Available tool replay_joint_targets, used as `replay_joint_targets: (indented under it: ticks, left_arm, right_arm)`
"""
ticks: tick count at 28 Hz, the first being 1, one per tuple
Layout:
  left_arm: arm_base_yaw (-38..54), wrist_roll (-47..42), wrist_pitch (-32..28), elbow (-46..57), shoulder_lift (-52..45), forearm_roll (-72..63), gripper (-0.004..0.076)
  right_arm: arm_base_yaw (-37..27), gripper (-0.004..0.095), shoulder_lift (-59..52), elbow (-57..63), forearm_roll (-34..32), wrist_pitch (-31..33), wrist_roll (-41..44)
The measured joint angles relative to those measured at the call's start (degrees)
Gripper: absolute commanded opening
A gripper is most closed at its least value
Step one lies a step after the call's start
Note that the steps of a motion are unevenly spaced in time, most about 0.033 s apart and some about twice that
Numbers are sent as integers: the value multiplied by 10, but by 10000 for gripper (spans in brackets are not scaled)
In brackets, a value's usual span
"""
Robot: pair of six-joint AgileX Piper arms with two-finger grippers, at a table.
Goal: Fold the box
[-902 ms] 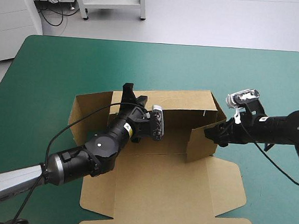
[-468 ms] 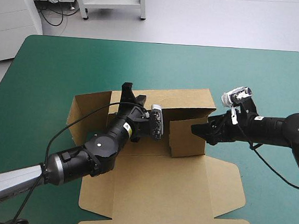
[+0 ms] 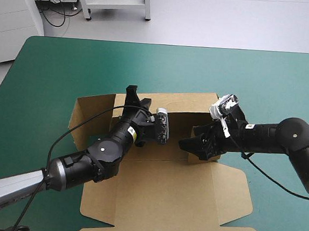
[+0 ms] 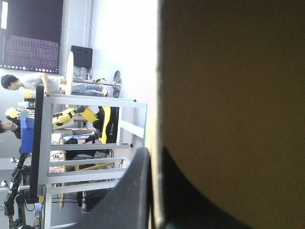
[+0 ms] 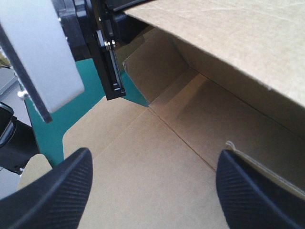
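The brown box lies mid-table, its back wall raised and its lid panel flat toward the near edge. My left gripper pinches the top edge of that wall. In the left wrist view the board runs between the black fingers, and the gripper is shut on it. My right gripper reaches in from the right end, high over the box floor. The right wrist view shows this gripper open above the floor, with a flap edge beside one finger.
The left end flap stands angled outward. Teal-green cover surrounds the box on all sides. Both arms cross the middle of the table. In the right wrist view the left arm stands close ahead, inside the box.
My right gripper has moved left into the box, swinging the right end flap inward ahead of it. The left gripper has kept its hold on the back wall.
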Motion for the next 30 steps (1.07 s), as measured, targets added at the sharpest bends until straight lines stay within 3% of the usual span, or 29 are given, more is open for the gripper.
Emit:
replay_joint_targets:
  ticks: [4, 13, 18, 25, 30]
  left_arm:
    - [0, 0, 0, 0, 0, 0, -32]
    - [0, 0, 0, 0, 0, 0, -32]
    - [0, 0, 2, 0, 0, 0, -32]
    - [0, 0, 2, 0, 0, 0, -32]
    - [0, 0, 2, 0, 0, 0, -32]
  right_arm:
    - [0, 509, 0, -15, 6, 6, 0]
    - [0, 98, -1, -84, 4, 47, 0]
    - [0, -22, -1, -114, -28, 54, 4]
    - [0, -22, -1, -211, -198, 63, 92]
    - [0, -21, -1, -298, -409, 16, 249]
